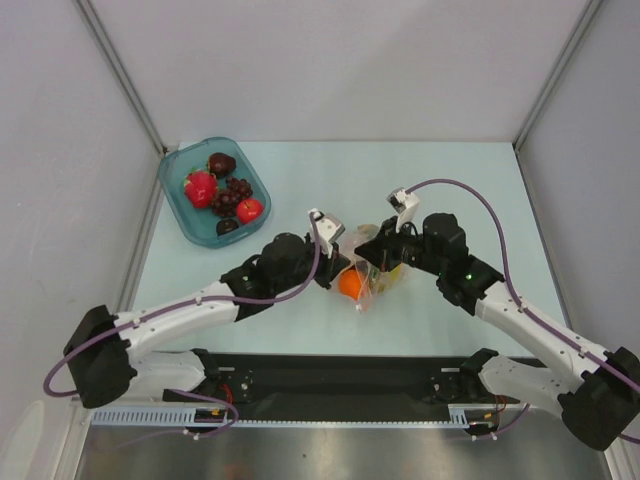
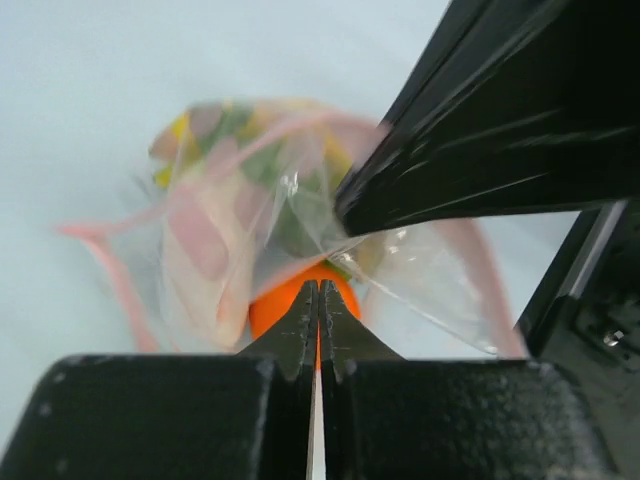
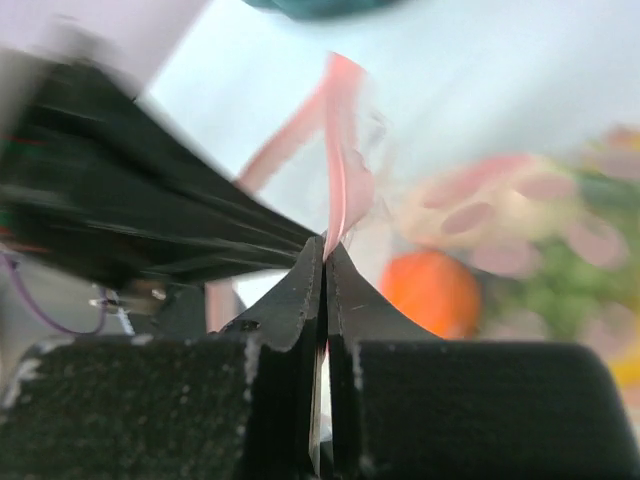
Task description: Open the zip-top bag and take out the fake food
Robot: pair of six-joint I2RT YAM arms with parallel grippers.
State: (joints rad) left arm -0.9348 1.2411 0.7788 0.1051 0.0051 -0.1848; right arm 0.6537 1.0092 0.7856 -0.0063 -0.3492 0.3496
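Right gripper (image 3: 325, 252) — tight on zip-top bag (image 3: 343, 165)

Clear zip-top bag (image 1: 380, 278) at centre of table (image 1: 300, 180), pink zip strip (image 3: 338, 130), fake food (image 1: 350, 285) inside, orange, green, yellow.

On your table (image 1: 450, 180): tray (image 1: 168, 185) far left, toy pieces (image 1: 222, 195) in it. Centre, nearer you: zip-top bag (image 1: 378, 278), fake food (image 1: 350, 285) inside. The left end effector (image 1: 335, 265) is at its left, the right end effector (image 1: 375, 255) behind it.

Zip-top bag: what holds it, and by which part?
The right gripper pinches the zip-top bag by its pink zip strip; left gripper is shut on nothing nearby.
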